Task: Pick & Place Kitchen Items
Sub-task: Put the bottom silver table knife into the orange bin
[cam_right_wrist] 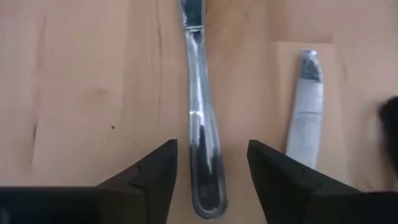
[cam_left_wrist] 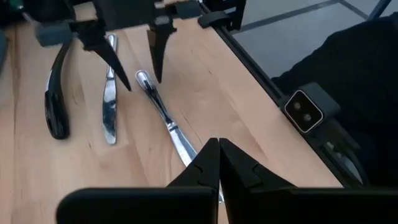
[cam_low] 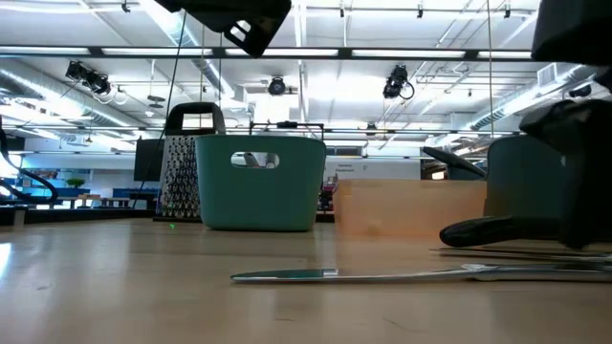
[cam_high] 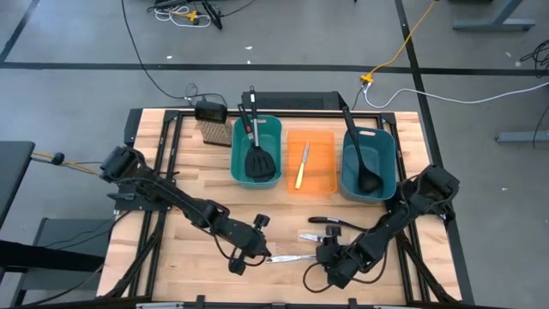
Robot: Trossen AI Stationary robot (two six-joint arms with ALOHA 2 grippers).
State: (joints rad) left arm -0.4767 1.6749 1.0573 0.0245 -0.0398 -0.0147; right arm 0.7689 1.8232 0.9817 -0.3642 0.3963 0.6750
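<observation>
Table knife (cam_low: 382, 274) flat on wood table (cam_low: 143, 287); R gripper (cam_right_wrist: 211, 165) apart, L gripper (cam_left_wrist: 217, 163) together.

Both arms are matte black, chunky at the joints with thinner links between, and black cables loop loosely off them. The left gripper (cam_left_wrist: 217, 163) has two slim wedge fingers tapering to sharp points. The right gripper (cam_right_wrist: 212, 163) has the same black wedge fingers, plain flat faces, no markings.
</observation>
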